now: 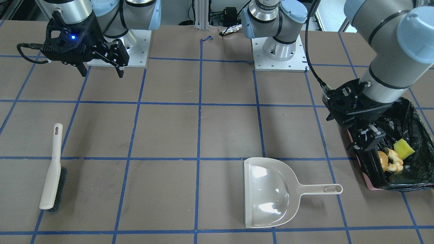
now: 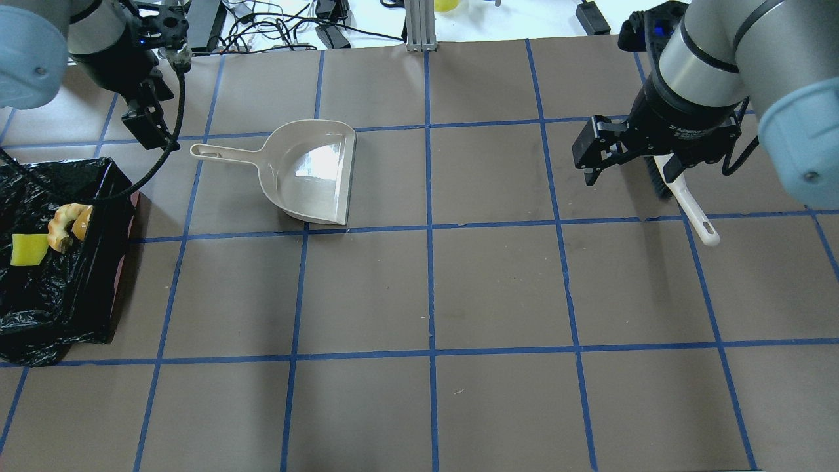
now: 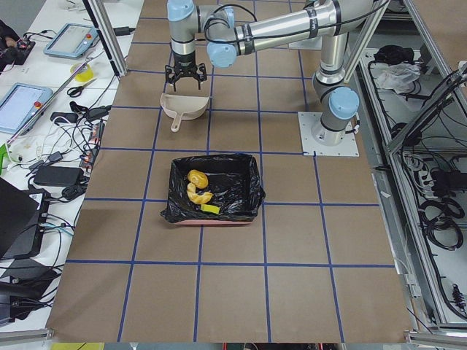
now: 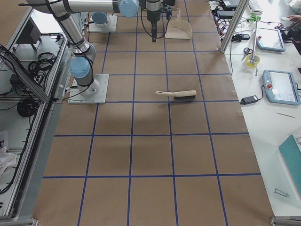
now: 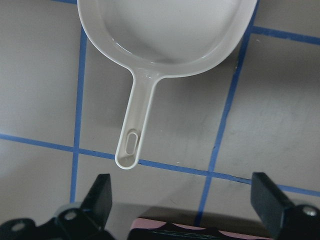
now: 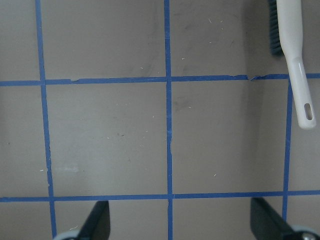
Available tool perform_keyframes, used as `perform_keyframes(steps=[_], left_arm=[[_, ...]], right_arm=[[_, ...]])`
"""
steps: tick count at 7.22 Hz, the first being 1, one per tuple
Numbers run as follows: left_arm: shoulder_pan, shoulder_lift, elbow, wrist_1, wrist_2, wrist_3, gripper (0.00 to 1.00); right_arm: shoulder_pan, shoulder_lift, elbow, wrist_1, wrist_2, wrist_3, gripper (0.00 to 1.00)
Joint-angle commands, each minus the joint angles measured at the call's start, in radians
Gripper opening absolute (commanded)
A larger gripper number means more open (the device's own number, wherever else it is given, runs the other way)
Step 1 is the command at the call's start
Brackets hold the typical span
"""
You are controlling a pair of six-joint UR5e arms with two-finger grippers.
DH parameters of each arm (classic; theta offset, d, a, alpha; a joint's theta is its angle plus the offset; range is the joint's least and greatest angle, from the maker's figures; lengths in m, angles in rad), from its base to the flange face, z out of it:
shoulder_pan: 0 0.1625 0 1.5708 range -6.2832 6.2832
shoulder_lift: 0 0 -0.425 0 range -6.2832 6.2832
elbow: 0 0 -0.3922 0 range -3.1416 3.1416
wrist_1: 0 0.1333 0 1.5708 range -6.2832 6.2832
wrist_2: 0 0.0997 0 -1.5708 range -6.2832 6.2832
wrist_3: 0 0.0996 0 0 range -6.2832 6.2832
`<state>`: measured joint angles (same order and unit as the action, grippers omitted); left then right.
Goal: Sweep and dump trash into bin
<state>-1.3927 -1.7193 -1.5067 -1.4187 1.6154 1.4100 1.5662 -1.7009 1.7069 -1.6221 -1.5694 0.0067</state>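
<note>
The trash lies inside the bin (image 1: 371,185), a pink box lined with a black bag: a yellow sponge chunk (image 1: 403,149), a brown lump (image 1: 383,159) and a pale crescent slice (image 1: 395,160). From overhead, the sponge (image 2: 27,249) and crescent (image 2: 60,226) rest in the bin (image 2: 59,308) at the table's left edge. My left gripper (image 1: 368,142) hangs open and empty over the bin's edge, just short of the dustpan handle (image 5: 132,145). My right gripper (image 2: 593,160) hovers open and empty beside the brush (image 2: 682,190).
The beige dustpan (image 2: 314,170) lies flat and empty on the brown paper, handle pointing toward the bin. The white brush (image 1: 52,173) lies on the table under the right arm. Blue tape lines grid the table. Cables and boxes sit past the far edge.
</note>
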Motion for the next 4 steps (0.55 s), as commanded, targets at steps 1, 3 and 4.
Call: perform_keyframes(steps=[1, 3, 4], left_arm=[[0.004, 0.108, -0.047, -0.052, -0.020, -0.287, 1.00], [0.004, 0.182, -0.142, -0.049, -0.017, -0.541, 1.00], [0.001, 0.217, -0.158, -0.057, -0.003, -0.689, 1.00]], right_arm=[[-0.002, 0.000, -0.006, 0.034, 0.002, -0.034, 1.00], [-0.003, 0.003, -0.006, 0.022, 0.006, -0.080, 1.00], [-0.005, 0.006, -0.007, 0.030, -0.017, -0.076, 1.00]])
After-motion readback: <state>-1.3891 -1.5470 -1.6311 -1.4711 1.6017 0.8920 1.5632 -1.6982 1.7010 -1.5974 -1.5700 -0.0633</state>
